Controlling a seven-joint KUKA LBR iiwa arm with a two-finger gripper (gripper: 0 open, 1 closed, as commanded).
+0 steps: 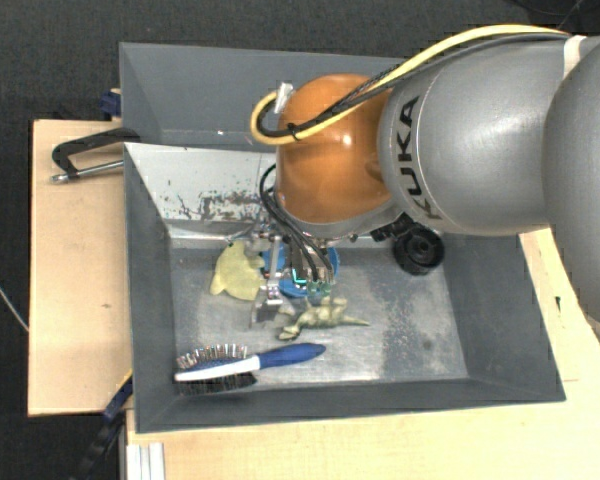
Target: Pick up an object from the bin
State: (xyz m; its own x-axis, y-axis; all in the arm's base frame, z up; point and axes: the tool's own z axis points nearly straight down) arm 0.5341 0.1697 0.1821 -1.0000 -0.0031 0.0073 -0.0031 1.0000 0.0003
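Camera view shows pincer point(272, 306) beside spiky tan plastic dinosaur point(327, 316).

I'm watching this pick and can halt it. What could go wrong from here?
1. The gripper sits low between a yellow lump and a toy dinosaur, both close by; it may catch both or knock one aside.
2. The brush lies just beyond the dinosaur, near the front wall of the bin; a pushed dinosaur could end up against it, harder to grasp.
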